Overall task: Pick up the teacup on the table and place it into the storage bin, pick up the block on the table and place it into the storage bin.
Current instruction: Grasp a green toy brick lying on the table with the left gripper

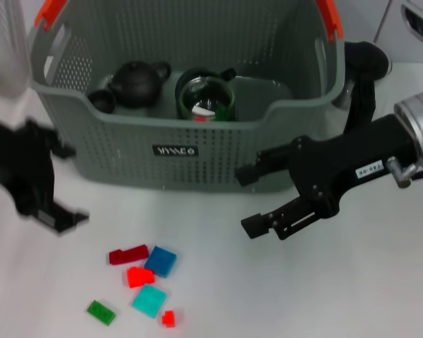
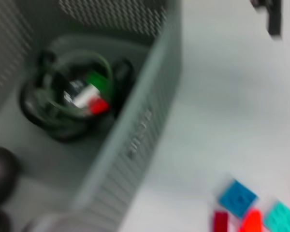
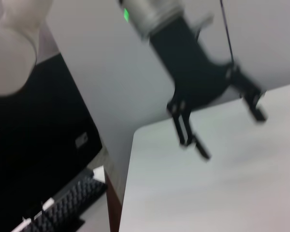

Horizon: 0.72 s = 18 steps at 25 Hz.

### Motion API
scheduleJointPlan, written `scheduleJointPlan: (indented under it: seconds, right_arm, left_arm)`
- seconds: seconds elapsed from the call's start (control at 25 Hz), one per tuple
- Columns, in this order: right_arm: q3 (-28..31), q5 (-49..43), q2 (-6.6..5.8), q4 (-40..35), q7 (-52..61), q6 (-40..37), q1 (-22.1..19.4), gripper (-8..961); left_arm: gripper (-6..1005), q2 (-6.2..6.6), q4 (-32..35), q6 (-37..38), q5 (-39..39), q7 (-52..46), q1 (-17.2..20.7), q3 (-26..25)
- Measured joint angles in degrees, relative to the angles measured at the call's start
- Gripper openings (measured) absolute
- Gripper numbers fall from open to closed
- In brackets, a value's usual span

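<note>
The grey-green perforated storage bin with orange-red handle ends stands at the back of the table. Inside it are a glass teacup holding small green, white and red pieces, a black teapot and a small dark cup. The left wrist view shows the teacup behind the bin wall. Several blocks lie in front of the bin: dark red, blue, teal and green. My left gripper is open and empty, left of the bin. My right gripper is open and empty by the bin's front right.
The white table has a left edge that shows in the right wrist view. A black monitor and a keyboard stand beyond it. The left gripper shows there too, open above the table.
</note>
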Motion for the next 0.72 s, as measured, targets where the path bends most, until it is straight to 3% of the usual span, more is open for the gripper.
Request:
scheduleJointPlan:
  seconds: [0.28, 0.72]
  right_arm:
    - [1.93, 1.25, 0.50, 2.17, 0.08, 1.45, 0.44, 944]
    - [4.39, 1.63, 0.79, 4.30, -0.05, 4.12, -0.12, 944]
  left_arm:
    - [951, 0.02, 8.02, 0.00, 2.29, 5.54, 0.95, 3.31]
    - [951, 0.09, 20.31, -1.96, 3.21, 10.69, 0.49, 13.84]
